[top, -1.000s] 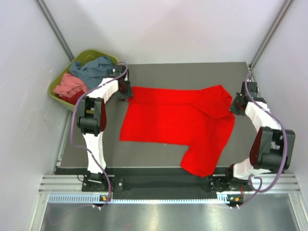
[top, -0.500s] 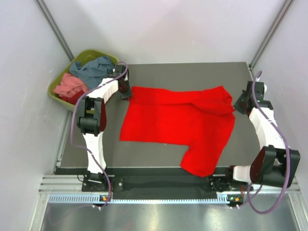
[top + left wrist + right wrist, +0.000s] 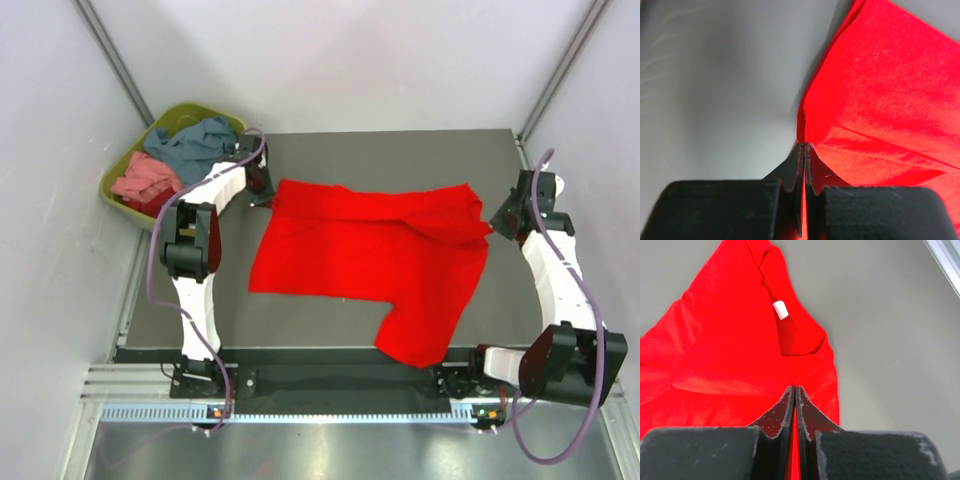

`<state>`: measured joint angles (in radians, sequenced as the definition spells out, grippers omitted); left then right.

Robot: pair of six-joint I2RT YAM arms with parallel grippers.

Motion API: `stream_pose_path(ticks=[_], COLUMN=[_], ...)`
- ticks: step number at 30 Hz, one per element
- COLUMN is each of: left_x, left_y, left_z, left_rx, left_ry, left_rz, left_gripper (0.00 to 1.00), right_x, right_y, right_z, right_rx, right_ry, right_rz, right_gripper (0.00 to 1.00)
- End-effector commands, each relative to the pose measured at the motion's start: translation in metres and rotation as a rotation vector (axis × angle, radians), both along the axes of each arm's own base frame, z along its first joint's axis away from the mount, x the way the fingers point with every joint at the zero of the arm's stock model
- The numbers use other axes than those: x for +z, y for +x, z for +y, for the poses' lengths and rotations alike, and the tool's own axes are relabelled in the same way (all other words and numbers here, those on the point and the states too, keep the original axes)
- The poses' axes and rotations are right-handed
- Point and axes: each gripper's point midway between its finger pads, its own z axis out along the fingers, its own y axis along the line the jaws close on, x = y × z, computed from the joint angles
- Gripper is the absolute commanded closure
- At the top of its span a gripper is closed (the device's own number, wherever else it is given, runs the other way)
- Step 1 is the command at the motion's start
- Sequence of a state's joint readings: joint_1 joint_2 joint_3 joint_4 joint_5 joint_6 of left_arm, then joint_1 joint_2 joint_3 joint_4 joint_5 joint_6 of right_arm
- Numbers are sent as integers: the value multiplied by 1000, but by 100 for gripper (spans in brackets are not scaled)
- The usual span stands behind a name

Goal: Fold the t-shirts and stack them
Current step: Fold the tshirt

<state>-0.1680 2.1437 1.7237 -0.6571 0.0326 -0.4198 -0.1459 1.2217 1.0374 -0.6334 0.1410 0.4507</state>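
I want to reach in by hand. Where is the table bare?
Bare table: the far strip behind the red shirt, and the near-left patch before it. Crowded: the middle, under the shirt, and the tub heaped with shirts.

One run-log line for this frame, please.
red t-shirt: on table, partly folded | left pincer: shut on far-left corner | right pincer: shut on far-right corner | tub: other shirts inside

One red t-shirt (image 3: 370, 250), three other t-shirts (image 3: 195, 142), one tub (image 3: 172, 112), two arms (image 3: 195, 240)

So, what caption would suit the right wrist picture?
Right gripper shut on the red t-shirt, white neck label showing.
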Motion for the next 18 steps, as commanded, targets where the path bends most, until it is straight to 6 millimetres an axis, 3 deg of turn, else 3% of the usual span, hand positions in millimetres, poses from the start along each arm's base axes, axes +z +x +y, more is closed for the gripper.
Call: stream_pose_path(ticks=[1, 5, 10, 12, 14, 15, 18], left_x=[13, -13, -33, -29, -13, -9, 26], left_y=[-9, -30, -42, -44, -36, -37, -15], left_z=[13, 15, 9, 11, 12, 19, 11], left_rx=[60, 76, 65, 69, 59, 68, 32], left_ry=[1, 6, -6, 14, 26, 64, 38], left_rz=[19, 85, 144, 165, 141, 148, 58], left_gripper=[100, 100, 100, 97, 83, 79, 75], right_x=[34, 6, -48, -68, -79, -78, -61], right_y=[-5, -24, -43, -51, -53, -51, -37], right_z=[-2, 6, 14, 15, 14, 14, 12], right_rx=[-20, -21, -26, -38, -44, -44, -39], right_ry=[-24, 18, 64, 72, 73, 76, 72], right_rz=[-71, -5, 79, 118, 157, 160, 121], right_gripper=[100, 100, 100, 100, 93, 84, 71])
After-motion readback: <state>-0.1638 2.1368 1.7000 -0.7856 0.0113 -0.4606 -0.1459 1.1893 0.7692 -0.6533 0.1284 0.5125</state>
